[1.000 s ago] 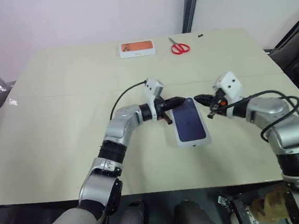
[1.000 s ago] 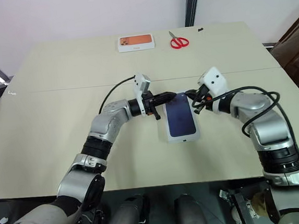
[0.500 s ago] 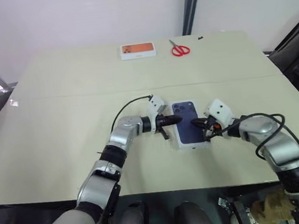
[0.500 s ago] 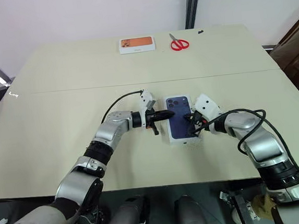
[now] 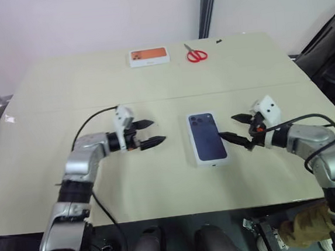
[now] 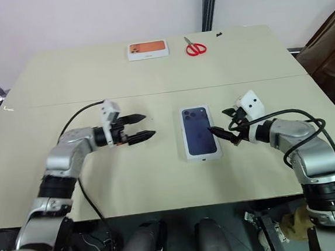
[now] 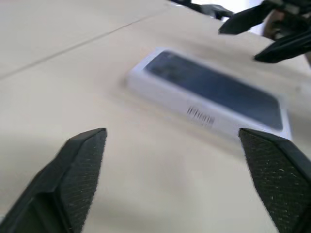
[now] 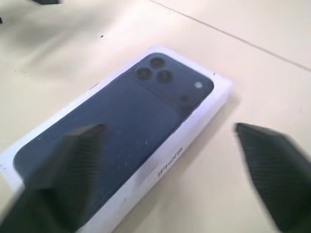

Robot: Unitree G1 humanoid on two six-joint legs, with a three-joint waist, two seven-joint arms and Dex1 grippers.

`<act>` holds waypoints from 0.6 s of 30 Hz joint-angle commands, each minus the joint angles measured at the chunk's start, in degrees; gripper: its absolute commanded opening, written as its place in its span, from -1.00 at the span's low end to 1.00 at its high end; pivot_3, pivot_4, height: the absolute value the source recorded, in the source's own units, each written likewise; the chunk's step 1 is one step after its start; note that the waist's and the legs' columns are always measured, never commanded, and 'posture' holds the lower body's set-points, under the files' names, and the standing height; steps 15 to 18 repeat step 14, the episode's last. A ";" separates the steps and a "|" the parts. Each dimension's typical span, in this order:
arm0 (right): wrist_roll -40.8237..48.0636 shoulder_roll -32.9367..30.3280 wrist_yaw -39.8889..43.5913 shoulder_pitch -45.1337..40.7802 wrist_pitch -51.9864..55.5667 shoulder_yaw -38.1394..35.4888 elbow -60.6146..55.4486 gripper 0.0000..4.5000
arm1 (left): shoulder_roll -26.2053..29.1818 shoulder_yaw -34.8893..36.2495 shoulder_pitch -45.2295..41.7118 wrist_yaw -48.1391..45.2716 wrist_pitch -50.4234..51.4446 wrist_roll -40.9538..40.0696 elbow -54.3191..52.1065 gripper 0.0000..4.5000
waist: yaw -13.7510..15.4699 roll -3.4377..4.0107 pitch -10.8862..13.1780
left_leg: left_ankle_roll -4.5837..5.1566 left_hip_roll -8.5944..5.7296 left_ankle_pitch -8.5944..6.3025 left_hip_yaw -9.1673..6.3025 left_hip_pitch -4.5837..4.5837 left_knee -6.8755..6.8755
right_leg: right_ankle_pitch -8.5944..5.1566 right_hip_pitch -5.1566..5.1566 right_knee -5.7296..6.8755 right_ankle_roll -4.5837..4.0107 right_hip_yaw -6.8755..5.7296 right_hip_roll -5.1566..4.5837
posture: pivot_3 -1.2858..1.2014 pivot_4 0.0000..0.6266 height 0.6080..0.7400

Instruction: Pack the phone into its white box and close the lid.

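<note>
The lid (image 5: 207, 138), white with a dark blue phone picture on its face, lies flat at the table's middle, sitting down over the white box. The phone is hidden. My left gripper (image 5: 155, 132) hovers open well to the lid's left, its fingers pointing at it with nothing between them. My right gripper (image 5: 227, 127) is open just off the lid's right edge, one fingertip close to that edge, holding nothing. In the left wrist view the lid (image 7: 214, 94) lies beyond my spread fingers (image 7: 82, 165). In the right wrist view the lid (image 8: 121, 131) is close ahead.
A white box with an orange top (image 5: 148, 56) and red scissors (image 5: 195, 55) lie at the table's far edge. A seam crosses the tan table (image 5: 48, 106) behind the grippers. A dark chair (image 5: 331, 52) stands at the right.
Both grippers were shut against the lid's sides and now stand open. The left one has drawn well away to the left, the right one slightly to the right. The lid stays put.
</note>
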 commanded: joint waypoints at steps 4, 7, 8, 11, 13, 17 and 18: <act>3.68 -2.87 2.79 1.59 -0.64 -4.67 -2.52 0.97 | 4.38 4.59 6.78 2.19 -0.30 -2.58 -8.90 1.00 | 0.25 -0.01 0.01 | 0.06 -0.01 -0.04 0.00 0.00 -0.02 | 0.01 0.02 -0.03 0.01 -0.02 -0.05 | 0.03 -0.52 1.00; 3.84 -4.67 4.27 4.64 -1.88 -6.04 -3.13 0.97 | 7.31 7.68 10.68 3.03 -0.48 -3.71 -11.20 1.00 | 0.08 0.00 0.01 | 0.06 -0.01 -0.05 0.00 -0.01 -0.11 | 0.00 -0.02 -0.07 0.00 -0.02 -0.05 | 0.03 -0.52 1.00; 3.38 -5.16 4.54 5.35 -2.55 -6.07 -2.92 0.97 | 7.97 8.02 11.63 3.20 -0.70 -3.78 -11.70 1.00 | 0.05 0.01 0.02 | 0.06 0.00 -0.05 0.00 -0.01 -0.12 | 0.00 -0.02 -0.07 0.00 -0.02 -0.05 | 0.03 -0.52 1.00; 2.79 -6.54 5.85 7.93 -4.63 -6.83 -2.22 0.97 | 9.99 9.65 14.61 3.27 0.65 -5.14 -13.04 1.00 | 0.02 0.03 0.03 | 0.07 0.00 -0.05 0.01 0.00 -0.12 | 0.00 -0.01 -0.07 0.00 -0.01 -0.06 | 0.03 -0.52 1.00; 1.75 -7.84 7.29 10.27 -7.07 -7.18 -1.62 0.97 | 11.19 10.63 16.01 3.17 0.53 -5.77 -13.48 1.00 | 0.12 0.04 0.03 | 0.07 0.00 -0.05 0.02 0.00 -0.12 | 0.00 0.00 -0.07 0.00 -0.01 -0.08 | 0.03 -0.52 1.00; 1.26 -8.27 7.68 11.22 -8.40 -7.48 -0.88 0.97 | 11.78 11.02 16.52 2.97 -0.68 -5.60 -13.33 1.00 | 0.12 0.04 0.03 | 0.08 0.00 -0.06 0.02 0.00 -0.13 | 0.00 0.00 -0.09 0.00 -0.02 -0.08 | 0.03 -0.52 1.00; 1.26 -8.27 7.68 11.22 -8.40 -7.48 -0.88 0.97 | 11.78 11.02 16.52 2.97 -0.68 -5.60 -13.33 1.00 | 0.12 0.04 0.03 | 0.08 0.00 -0.06 0.02 0.00 -0.13 | 0.00 0.00 -0.09 0.00 -0.02 -0.08 | 0.03 -0.52 1.00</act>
